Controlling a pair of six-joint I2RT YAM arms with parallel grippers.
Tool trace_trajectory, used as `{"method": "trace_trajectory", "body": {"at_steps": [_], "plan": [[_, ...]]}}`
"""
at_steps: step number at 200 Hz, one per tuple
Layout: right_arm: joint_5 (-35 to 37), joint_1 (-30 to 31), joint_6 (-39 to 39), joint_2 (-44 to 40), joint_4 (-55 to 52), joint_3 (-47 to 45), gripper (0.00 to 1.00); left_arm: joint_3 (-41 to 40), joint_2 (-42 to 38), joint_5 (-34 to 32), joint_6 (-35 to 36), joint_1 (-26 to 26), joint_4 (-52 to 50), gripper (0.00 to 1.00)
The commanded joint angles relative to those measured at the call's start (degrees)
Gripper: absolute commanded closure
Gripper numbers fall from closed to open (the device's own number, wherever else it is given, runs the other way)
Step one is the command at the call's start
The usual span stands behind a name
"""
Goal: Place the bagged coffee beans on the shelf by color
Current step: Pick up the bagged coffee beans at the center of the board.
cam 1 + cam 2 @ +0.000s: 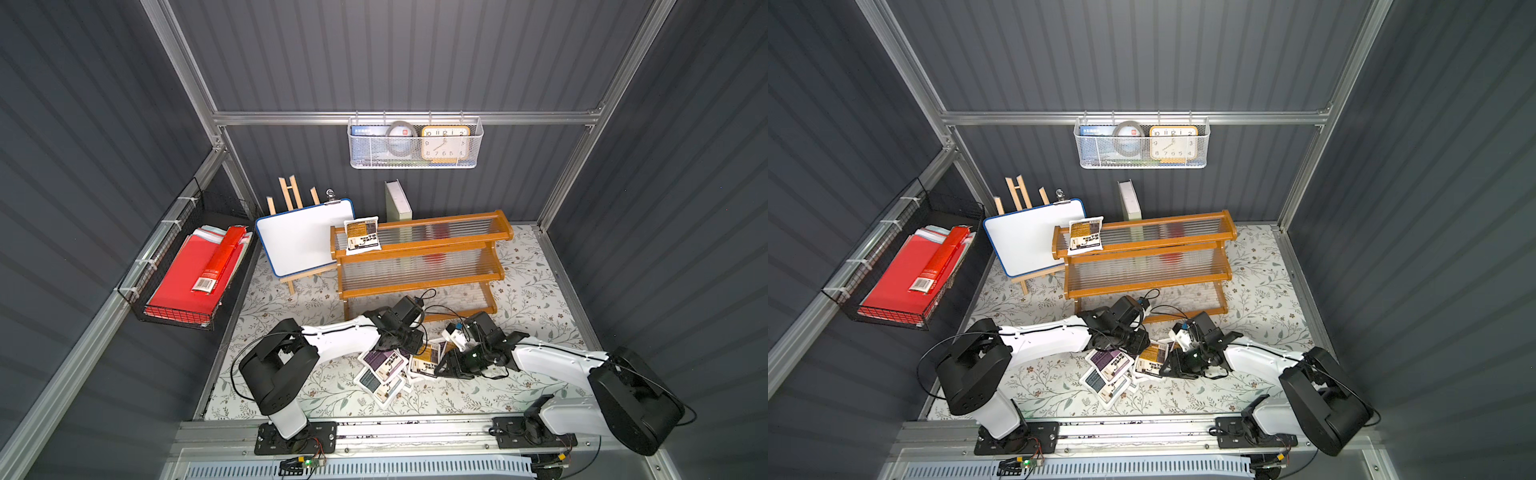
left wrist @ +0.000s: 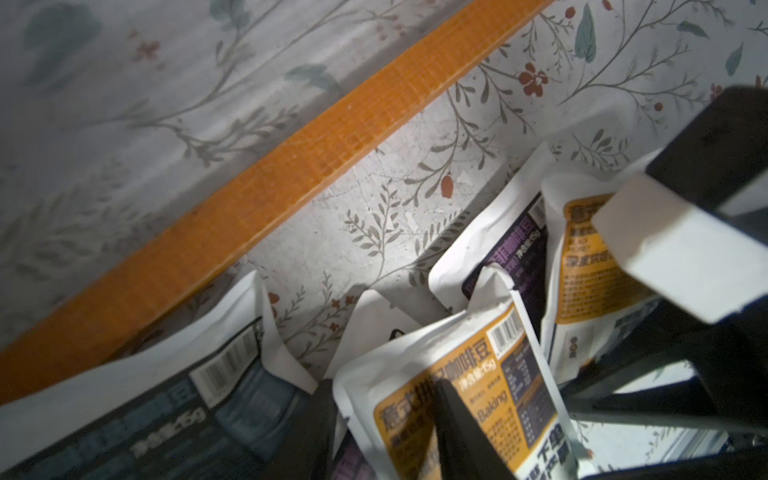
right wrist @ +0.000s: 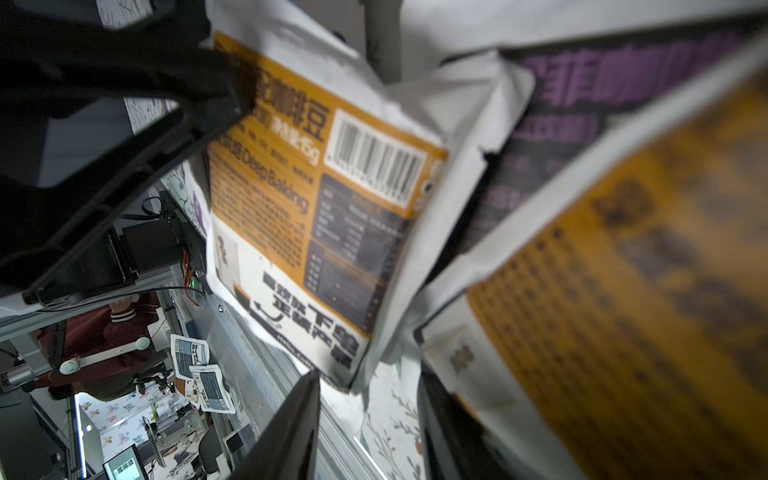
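Left gripper (image 2: 382, 384) has its jaws closing on one edge of a yellow-orange pouch (image 2: 407, 419), one finger on the printed face and one behind it. The pouch stands up off the pile instead of lying flat, but I wouldn't call that a grip yet. Right gripper (image 3: 368, 374) sits just beside the same pouch with its jaws partway apart, and honestly I can't tell if it has hold of anything.

My read: this is the pick of yellow number two. The next move needs a clean lift out of the overlap without dragging the neighbours along. Then it's a carry up to the top tier of the shelf (image 1: 415, 252), beside the shelved pouch (image 1: 363, 235) leaning at one end there.

Counts:
- Two grippers, one shelf with three tiers.
- Yellow-orange: three. One shelved, the one between the left jaws, and a third pouch (image 2: 582, 266) right next to it.
- Purple pouches (image 2: 515, 253): three I can make out.
- Grey-blue pouches (image 1: 369, 380): two for sure.

They overlap on the worktop (image 1: 332, 382), so more may be buried.
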Motion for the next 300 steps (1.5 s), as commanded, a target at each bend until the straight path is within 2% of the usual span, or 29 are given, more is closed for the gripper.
{"method": "trace_trajectory", "body": {"at_steps": [1,32,93,99,116,136,150,156,162,166,169,183,194,209,257,272,300], "plan": [[0.51,-0.2,0.18,0.71,3.97,-0.2,0.58,-1.53,2.01,0.83,0.62,-0.61,-0.87,0.64],[1.45,-0.14,0.12,-0.58,4.6,0.74,0.62,-2.32,3.31,0.76,0.82,-0.69,-0.7,0.71],[5.43,-0.33,-0.19,-0.48,4.6,3.02,0.65,-3.39,3.67,1.98,0.69,-0.9,1.01,0.77],[5.79,-0.44,-0.25,0.06,4.6,3.43,0.68,-3.41,3.69,1.95,0.63,-0.85,1.14,0.78],[5.02,-0.48,0.39,1.92,5.26,4.29,0.85,-3.17,3.53,1.9,0.63,-0.87,1.24,0.79],[3.14,-0.48,1.53,2.66,6.13,4.16,0.99,-2.58,2.82,1.75,0.54,-0.93,1.17,0.79],[3.82,-0.49,1.22,1.21,5.18,4.12,1.0,-2.13,1.88,0.82,0.51,-0.88,0.69,0.79],[4.38,-0.5,0.81,0.24,4.32,4.24,1.0,-1.92,1.4,0.32,0.47,-0.91,0.25,0.76],[4.91,-0.61,0.47,-0.83,3.38,4.58,1.0,-1.57,0.69,0.05,0.35,-0.87,-0.5,0.68],[5.16,-0.6,0.22,-1.62,2.38,4.82,1.0,-1.26,0.22,-0.77,0.02,-0.87,-0.55,0.55],[5.37,-0.69,0.08,-2.24,1.64,5.04,1.0,-0.99,-0.2,-1.73,-0.23,-0.85,-0.79,0.49],[6.04,-0.8,-0.68,-5.48,-2.13,6.46,1.0,0.35,-2.59,-7.29,-1.75,-0.91,-1.68,0.47],[6.5,-0.84,-1.4,-8.93,-5.43,8.01,1.0,0.95,-4.89,-11.7,-5.6,-0.83,-2.12,0.36],[6.85,-0.92,-2.58,-12.77,-10.04,10.75,1.0,1.64,-7.74,-17.64,-8.96,-0.59,-2.88,0.27],[11.33,-1.25,-5.23,-22.21,-21.61,27.08,1.0,1.23,-13.59,-26.33,-16.0,1.53,-2.71,0.26],[11.46,-1.34,-7.7,-21.49,-24.54,34.47,1.0,-0.8,-15.78,-27.2,-18.15,2.92,-1.9,0.26],[12.3,-1.43,-12.67,-15.67,-27.97,48.6,1.0,-4.08,-18.33,-23.78,-18.96,6.25,0.3,0.27]]}}
